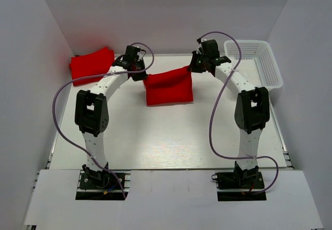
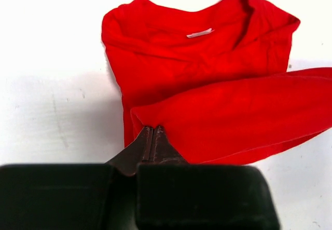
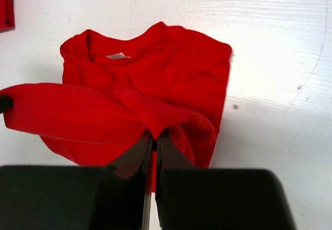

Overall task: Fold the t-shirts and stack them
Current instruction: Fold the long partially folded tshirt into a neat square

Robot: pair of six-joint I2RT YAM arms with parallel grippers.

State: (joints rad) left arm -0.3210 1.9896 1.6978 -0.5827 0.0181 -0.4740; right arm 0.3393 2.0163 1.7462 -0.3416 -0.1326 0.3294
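Observation:
A red t-shirt lies partly folded at the table's back middle, its far edge lifted between both grippers. My left gripper is shut on the shirt's left corner. My right gripper is shut on its right corner. The shirt's collar with a white label rests on the table below the lifted fold; the label also shows in the right wrist view. A second red t-shirt lies folded at the back left.
A white mesh basket stands at the back right, beside the right arm. White walls close in the table on the left, back and right. The second shirt's edge shows at the right wrist view's top left corner.

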